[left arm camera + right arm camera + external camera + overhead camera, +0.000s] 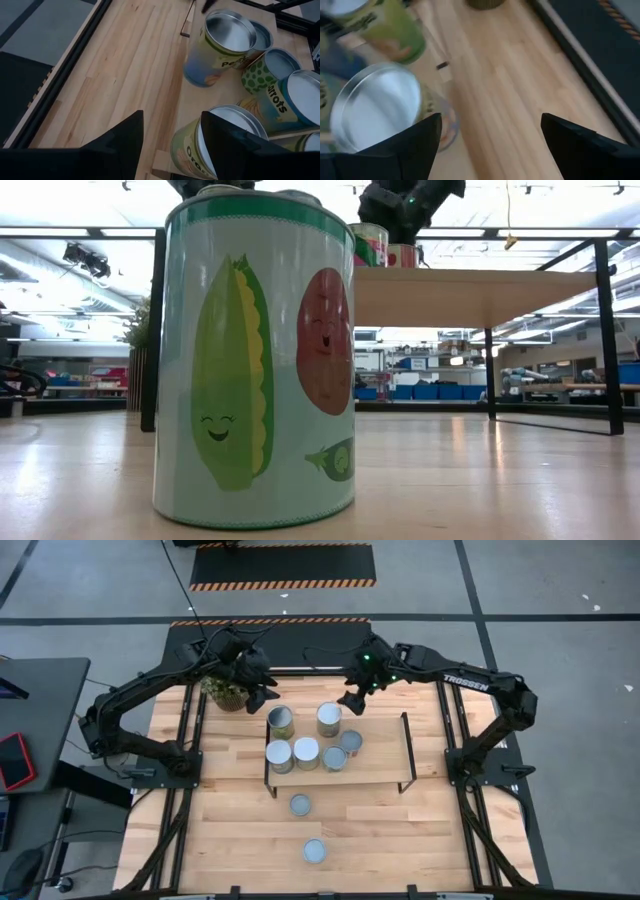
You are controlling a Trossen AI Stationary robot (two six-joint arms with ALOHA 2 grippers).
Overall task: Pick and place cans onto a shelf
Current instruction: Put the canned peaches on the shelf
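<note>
Looking down in the high view: six small metal cans with pale round tops sit clustered on the left half of the low light-wood shelf with black rod end frames (385, 762). Two more cans stand on the bare plank tabletop (240, 830) in front of it, one nearer the shelf (300, 804), one nearer the front edge (314, 851). The left pincer (262, 692) hangs above the shelf's back left corner, just beside the potted green plant (226, 692). The right pincer (353, 700) hangs behind the back-row can with the white top (329, 718).

Low view: the front-edge can (258, 360), pale green with cartoon corn, tomato and pea, fills the foreground and hides most of the shelf; its board, both rod frames, a couple of cans and a pincer show behind.

Left wrist view: the left pincer's fingers (117, 145) show a gap but grip nothing; judged about half open. An olive-labelled can (220, 145) lies right beneath them.

Right wrist view: the right pincer's fingers (417, 145) are spread wide and empty, with a silver-topped can (377, 110) just beside one finger.

Risks, as judged:
- Either pincer dropping here may clip a can rim and topple it into its close neighbours.
- The left arm swinging back could knock the plant.
- Both arms reaching forward together over the cluster could collide.
</note>
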